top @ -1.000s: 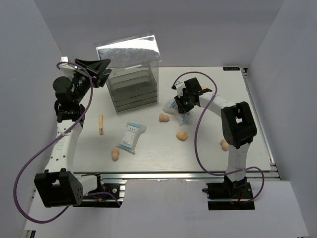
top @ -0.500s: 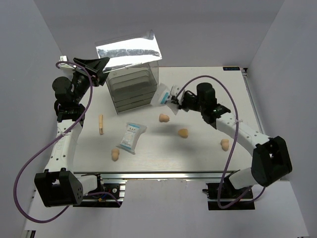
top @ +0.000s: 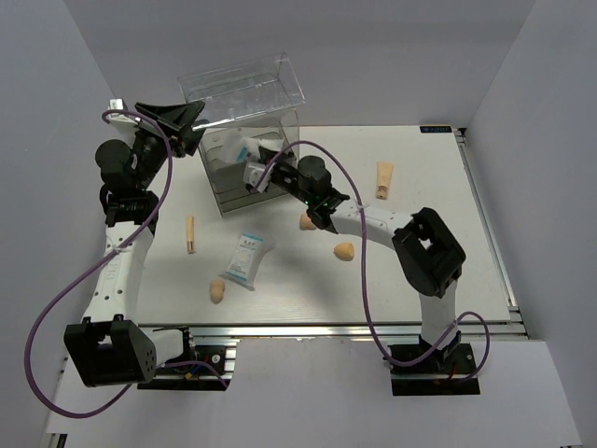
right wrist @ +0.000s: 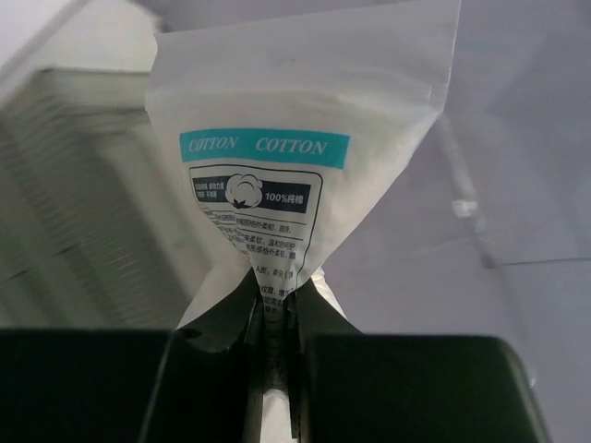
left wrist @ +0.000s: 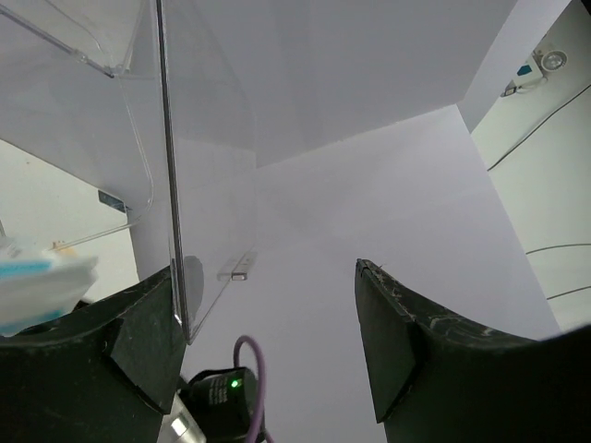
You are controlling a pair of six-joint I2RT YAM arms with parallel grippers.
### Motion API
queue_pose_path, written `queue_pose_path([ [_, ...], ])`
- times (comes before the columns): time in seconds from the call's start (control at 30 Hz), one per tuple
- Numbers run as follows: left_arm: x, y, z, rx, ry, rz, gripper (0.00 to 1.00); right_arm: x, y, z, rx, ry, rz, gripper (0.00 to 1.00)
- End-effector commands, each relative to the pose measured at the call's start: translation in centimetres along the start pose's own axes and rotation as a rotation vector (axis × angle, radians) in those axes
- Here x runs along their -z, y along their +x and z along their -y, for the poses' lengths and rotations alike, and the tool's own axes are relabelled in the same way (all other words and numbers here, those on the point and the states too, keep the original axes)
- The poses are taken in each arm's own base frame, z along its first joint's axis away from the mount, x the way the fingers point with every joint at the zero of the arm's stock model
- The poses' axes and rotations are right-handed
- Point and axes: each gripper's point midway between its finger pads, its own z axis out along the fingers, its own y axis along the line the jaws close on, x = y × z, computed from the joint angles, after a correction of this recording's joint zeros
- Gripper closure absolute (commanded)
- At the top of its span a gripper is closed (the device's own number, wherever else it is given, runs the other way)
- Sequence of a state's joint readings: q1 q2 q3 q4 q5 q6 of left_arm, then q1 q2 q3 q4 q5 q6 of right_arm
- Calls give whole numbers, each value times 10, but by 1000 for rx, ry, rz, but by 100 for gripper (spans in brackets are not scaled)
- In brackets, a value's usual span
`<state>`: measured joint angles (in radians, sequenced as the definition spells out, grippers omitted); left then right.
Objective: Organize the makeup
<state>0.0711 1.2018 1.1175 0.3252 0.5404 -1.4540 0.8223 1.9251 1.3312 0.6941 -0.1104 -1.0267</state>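
Note:
My right gripper point(top: 264, 175) is shut on a white-and-blue packet point(top: 238, 149), pinching its middle, and holds it at the open top of the clear drawer box point(top: 229, 191). In the right wrist view the packet point(right wrist: 277, 166) stands up from the closed jaws point(right wrist: 274, 295). My left gripper point(top: 182, 126) is open at the box's back left corner, and the raised clear lid point(top: 242, 86) leans on one finger point(left wrist: 138, 323). A second packet point(top: 247, 259), three peach sponges point(top: 308, 221) point(top: 344, 251) point(top: 217, 291), a tan cone tube point(top: 383, 179) and a thin tan stick point(top: 190, 233) lie on the table.
The clear lid panel point(left wrist: 92, 138) fills the left of the left wrist view. The box's ribbed drawers point(right wrist: 74, 185) show behind the packet in the right wrist view. My right arm's elbow point(top: 431, 252) hangs over the right part of the table. White walls enclose the table.
My right arm has carried the packet left from mid-table to the open top of the box. The lid has tilted up further. The cone tube has come into view.

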Motion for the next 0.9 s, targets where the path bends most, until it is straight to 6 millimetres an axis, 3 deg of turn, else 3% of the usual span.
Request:
queue_pose_path([
  [0.0, 5, 2, 42, -53, 102, -15, 22, -6, -34, 104, 90, 329, 58, 100],
  [0.13, 5, 1, 40, -52, 101, -15, 22, -21, -7, 102, 142, 372, -49, 100],
  [0.17, 5, 2, 39, -50, 98, -17, 22, -28, 4, 90, 153, 356, -72, 100],
  [0.3, 4, 1, 38, -46, 97, -17, 22, -40, 29, 72, 174, 295, -151, 100],
  [0.37, 3, 1, 38, -48, 98, -17, 22, -45, 41, 62, 165, 260, -178, 78],
  [0.47, 2, 0, 38, -47, 98, -17, 22, -45, 45, 64, 159, 268, -186, 52],
  [0.53, 2, 1, 37, -48, 99, -19, 22, -43, 39, 67, 135, 259, -168, 38],
  [0.63, 1, 0, 35, -45, 96, -19, 22, -40, 32, 59, 84, 185, -143, 26],
  [0.67, 1, 0, 35, -45, 97, -19, 22, -36, 23, 65, 39, 176, -126, 23],
  [0.73, 1, 0, 35, -44, 98, -21, 22, -32, 9, 49, -10, 62, -74, 17],
  [0.77, 1, 1, 35, -44, 101, -23, 22, -20, -2, 53, -35, 27, -47, 16],
  [0.8, 1, 0, 36, -45, 102, -22, 22, -14, -24, 38, -53, -94, 69, 16],
  [0.83, 0, 0, 35, -44, 101, -23, 22, -3, -33, 26, -64, -186, 128, 16],
  [0.87, 0, 0, 35, -41, 101, -22, 22, 21, -34, 15, -87, -292, 153, 16],
])
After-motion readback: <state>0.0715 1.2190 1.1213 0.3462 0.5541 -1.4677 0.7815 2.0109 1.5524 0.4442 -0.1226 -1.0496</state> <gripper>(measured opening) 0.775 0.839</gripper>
